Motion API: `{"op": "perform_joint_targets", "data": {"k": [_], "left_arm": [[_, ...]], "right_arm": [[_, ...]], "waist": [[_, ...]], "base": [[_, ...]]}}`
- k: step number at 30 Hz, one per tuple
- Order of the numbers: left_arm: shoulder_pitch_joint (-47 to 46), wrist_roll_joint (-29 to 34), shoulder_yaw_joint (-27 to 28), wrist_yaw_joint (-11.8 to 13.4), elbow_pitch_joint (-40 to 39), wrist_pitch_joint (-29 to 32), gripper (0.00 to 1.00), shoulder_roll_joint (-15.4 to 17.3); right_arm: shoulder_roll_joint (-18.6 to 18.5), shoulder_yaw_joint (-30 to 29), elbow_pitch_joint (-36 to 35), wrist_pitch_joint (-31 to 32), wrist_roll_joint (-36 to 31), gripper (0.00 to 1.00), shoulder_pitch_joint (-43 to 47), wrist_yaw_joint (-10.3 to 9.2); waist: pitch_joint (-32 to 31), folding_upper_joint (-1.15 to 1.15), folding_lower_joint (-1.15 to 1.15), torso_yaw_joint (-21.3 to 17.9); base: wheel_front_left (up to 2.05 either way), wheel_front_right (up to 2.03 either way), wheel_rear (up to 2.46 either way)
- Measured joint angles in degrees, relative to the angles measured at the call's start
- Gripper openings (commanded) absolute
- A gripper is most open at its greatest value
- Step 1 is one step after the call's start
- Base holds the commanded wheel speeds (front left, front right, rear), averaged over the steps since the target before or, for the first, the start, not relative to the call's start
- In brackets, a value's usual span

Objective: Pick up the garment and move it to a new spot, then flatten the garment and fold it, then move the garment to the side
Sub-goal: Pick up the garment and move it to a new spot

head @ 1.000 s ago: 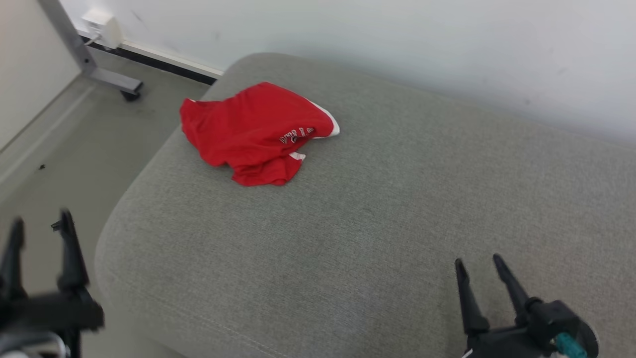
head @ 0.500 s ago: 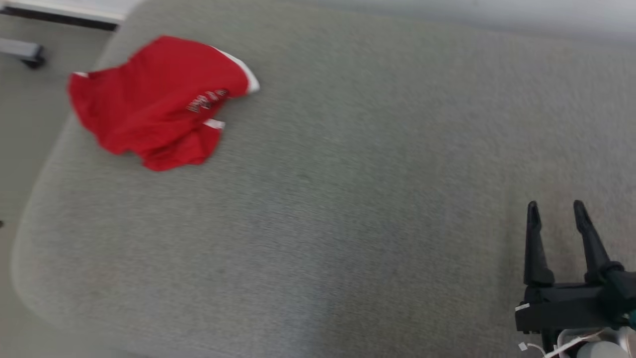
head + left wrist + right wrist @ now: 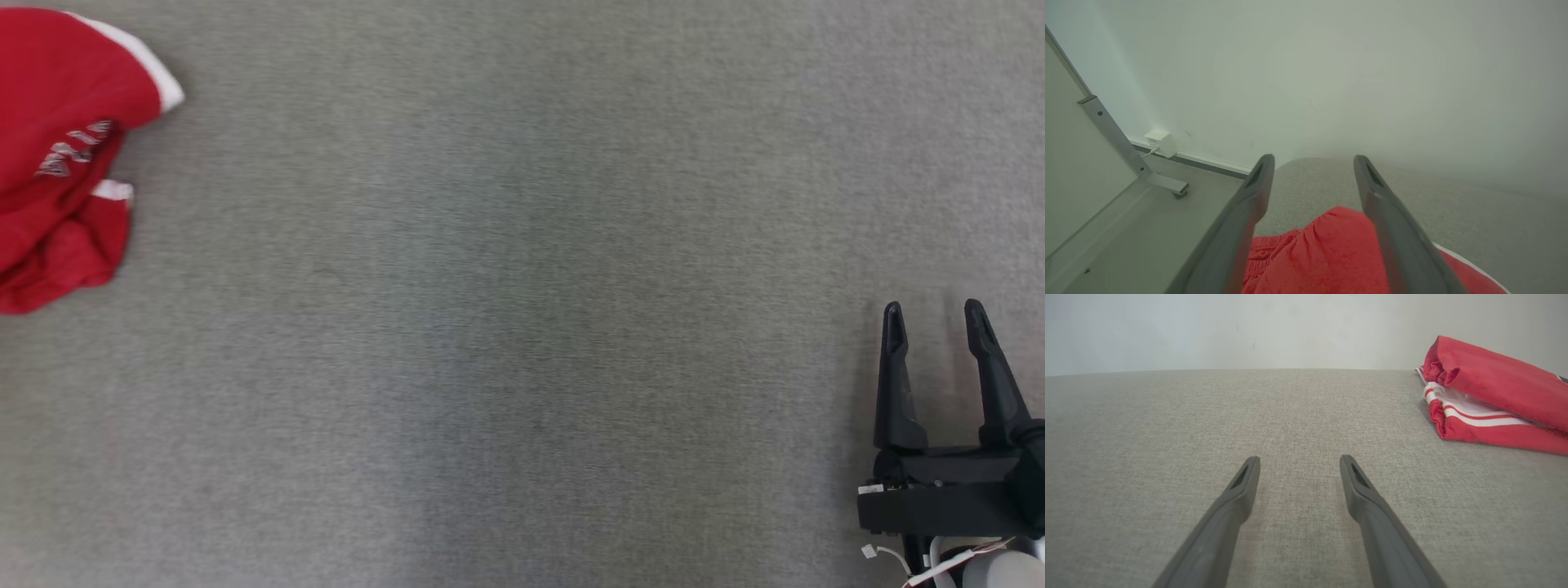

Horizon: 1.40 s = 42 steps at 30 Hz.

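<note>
The right claw (image 3: 933, 307) hangs spread open and empty over the grey cushion (image 3: 522, 327). The crumpled red garment (image 3: 57, 163) lies well off to its left. The left claw (image 3: 1313, 158), also open wide, has that garment just below its fingers, with the white wall (image 3: 1331, 81) beyond.

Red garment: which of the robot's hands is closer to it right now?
The left. Its left hand, open, points straight over the red garment, close above it. The right hand, also open, sits well off to the garment's right, across the grey cushion.
</note>
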Motion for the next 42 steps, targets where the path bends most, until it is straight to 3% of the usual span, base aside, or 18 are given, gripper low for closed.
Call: {"op": "perform_joint_targets", "data": {"k": [6,16,17,18,19,20,21,22,25,33,38,42], "left_arm": [[0.2,-6.8,-5.4,0.0,7.1,6.6,1.00,-0.2],[1.8,-13.7,-11.6,-0.1,12.8,11.8,1.00,-1.0],[1.6,-14.1,-12.1,-0.1,13.4,12.8,0.93,-1.0],[1.4,-14.9,-12.5,-0.1,14.1,14.3,0.79,-1.0],[1.0,-15.7,-13.1,-0.1,14.6,15.8,0.46,-0.9],[0.6,-16.1,-13.5,-0.1,14.8,16.5,0.46,-0.7],[0.5,-16.5,-13.5,-0.1,15.3,16.5,0.27,-0.7],[0.4,-16.7,-13.7,-0.1,15.8,15.9,0.00,-0.7],[0.0,-16.7,-14.4,0.0,17.4,13.8,0.00,-0.7],[-3.6,-12.6,-18.4,0.0,17.4,1.2,0.00,0.4],[-7.5,-9.9,-20.9,0.0,14.3,-5.0,0.00,1.8],[-10.8,-9.3,-23.7,0.0,8.1,-6.2,0.00,1.8]], "right_arm": [[0.0,-0.5,-2.4,1.2,-0.5,1.00,0.2,0.00],[0.0,-0.7,-4.6,2.6,-1.2,1.00,0.4,0.00],[0.0,-0.7,-4.8,2.8,-1.4,1.00,0.4,0.00],[0.0,-0.6,-4.8,2.8,-1.5,1.00,0.3,0.00],[0.0,-0.5,-4.8,2.9,-1.5,1.00,0.2,0.00],[0.0,-0.4,-4.8,3.1,-1.5,1.00,0.1,0.00],[0.0,-0.3,-4.8,3.1,-1.5,1.00,0.0,0.00],[0.0,-0.2,-4.8,3.2,-1.5,1.00,-0.1,0.00],[0.0,-0.1,-4.5,3.2,-1.5,1.00,-0.2,0.00],[0.0,0.6,-1.7,1.9,-0.3,1.00,-0.1,0.00],[0.0,1.0,1.8,0.5,1.6,1.00,0.2,0.00],[0.0,1.0,4.5,-0.8,3.0,1.00,1.0,0.00]], "waist": [[2.3,0.00,-0.01,-2.9],[3.7,-0.01,-0.02,-3.6],[3.7,-0.01,-0.02,-3.6],[3.6,-0.01,-0.03,-3.6],[3.6,-0.01,-0.03,-3.6],[3.5,-0.01,-0.03,-3.7],[3.5,-0.02,-0.03,-3.7],[3.4,-0.01,-0.03,-3.7],[3.1,-0.01,-0.03,-3.8],[0.0,-0.01,-0.02,-3.5],[-3.4,-0.01,-0.02,-3.2],[-6.7,-0.01,-0.03,-3.2]], "base": [[0.00,0.00,0.00],[0.00,0.00,0.00],[0.00,0.00,0.00],[0.00,0.00,0.00],[0.00,0.00,0.00],[0.00,0.00,0.00],[0.00,0.00,0.00],[0.00,0.00,0.00],[0.00,0.00,0.00],[0.00,0.00,0.00],[0.00,0.00,0.00],[0.00,0.00,0.00]]}}
